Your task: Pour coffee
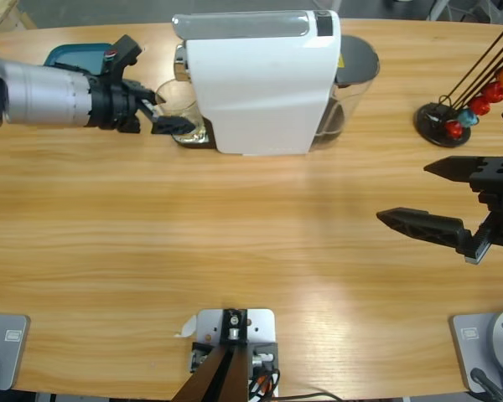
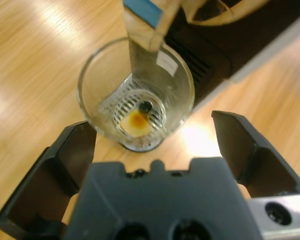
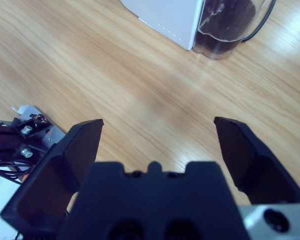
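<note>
A small clear glass (image 2: 97, 85) stands on the black drip tray (image 2: 200, 60) of the white coffee machine (image 1: 260, 84), under its spout. At the glass's bottom lies a little brown coffee (image 2: 136, 119) with a tan edge. My left gripper (image 2: 152, 122) is open, with one jaw on each side of the glass's near part and neither touching it. In the high view the same left gripper (image 1: 172, 120) reaches in from the left to the glass (image 1: 178, 99). Far off at the table's right, my right gripper (image 1: 404, 193) hangs open and holds nothing.
A clear water tank (image 1: 356, 71) sits at the machine's right side, also in the right wrist view as the tank (image 3: 225, 25). A black stand with red and orange capsules on rods (image 1: 474, 96) is at the back right. A teal object (image 1: 71, 54) lies behind the left arm.
</note>
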